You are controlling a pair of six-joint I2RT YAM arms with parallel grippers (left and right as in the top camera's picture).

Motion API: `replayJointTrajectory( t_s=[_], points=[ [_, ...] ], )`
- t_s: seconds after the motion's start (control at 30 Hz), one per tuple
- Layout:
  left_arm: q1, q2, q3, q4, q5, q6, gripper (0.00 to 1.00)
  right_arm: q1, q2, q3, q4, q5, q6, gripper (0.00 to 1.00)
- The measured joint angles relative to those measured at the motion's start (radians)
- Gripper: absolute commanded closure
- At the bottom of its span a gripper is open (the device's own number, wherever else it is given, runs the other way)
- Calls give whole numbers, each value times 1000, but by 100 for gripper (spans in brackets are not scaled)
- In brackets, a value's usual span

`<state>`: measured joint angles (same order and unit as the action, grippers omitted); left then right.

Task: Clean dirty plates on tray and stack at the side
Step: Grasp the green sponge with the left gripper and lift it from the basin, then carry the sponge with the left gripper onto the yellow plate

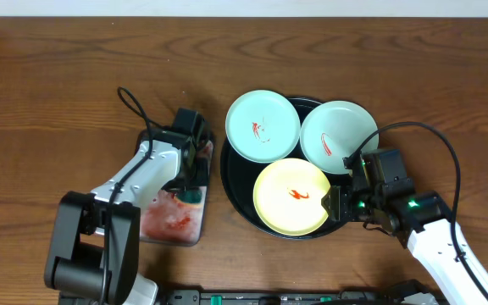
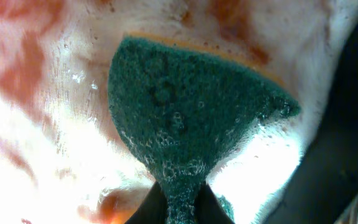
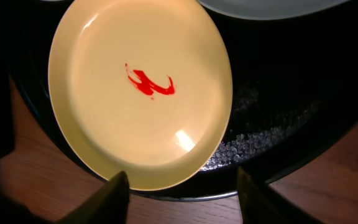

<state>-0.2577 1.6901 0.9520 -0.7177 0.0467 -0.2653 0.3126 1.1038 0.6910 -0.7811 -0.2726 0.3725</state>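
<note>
While your right fingers (image 3: 107,199) stand open low in the frame, the yellow plate (image 3: 142,93) sits just above them on the black tray (image 3: 278,124). Your left fingers (image 2: 149,211) pinch the sponge (image 2: 191,112), farther off.

On the black tray (image 1: 237,182) lie three red-smeared plates: left mint plate (image 1: 263,127), right mint plate (image 1: 339,137), yellow plate (image 1: 292,196) in front

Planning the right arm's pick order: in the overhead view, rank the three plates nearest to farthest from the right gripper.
1. Yellow plate, front of tray, beside the right gripper.
2. Right mint plate, back right of tray.
3. Left mint plate, back left.
</note>
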Motion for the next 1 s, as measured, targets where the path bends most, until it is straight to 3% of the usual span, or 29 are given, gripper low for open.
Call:
replayJointTrajectory(
  t_s=[0.1, 0.27, 0.5, 0.7, 1.0],
  points=[
    [0, -14, 26, -68, 0, 0, 92, 0, 0, 0, 1, 25, -2, 46],
    [0, -89, 146, -199, -1, 0, 93, 0, 66, 2, 14, 64, -2, 65],
    [0, -166, 257, -281, 90, 0, 93, 0, 304, 3, 146, 55, 18, 87],
    [-65, -183, 264, -282, 236, 0, 93, -1, 425, 10, 203, 42, 34, 96],
    [-283, -183, 264, -136, 280, -89, 92, -2, 447, 20, 269, 38, 68, 99]
  ],
)
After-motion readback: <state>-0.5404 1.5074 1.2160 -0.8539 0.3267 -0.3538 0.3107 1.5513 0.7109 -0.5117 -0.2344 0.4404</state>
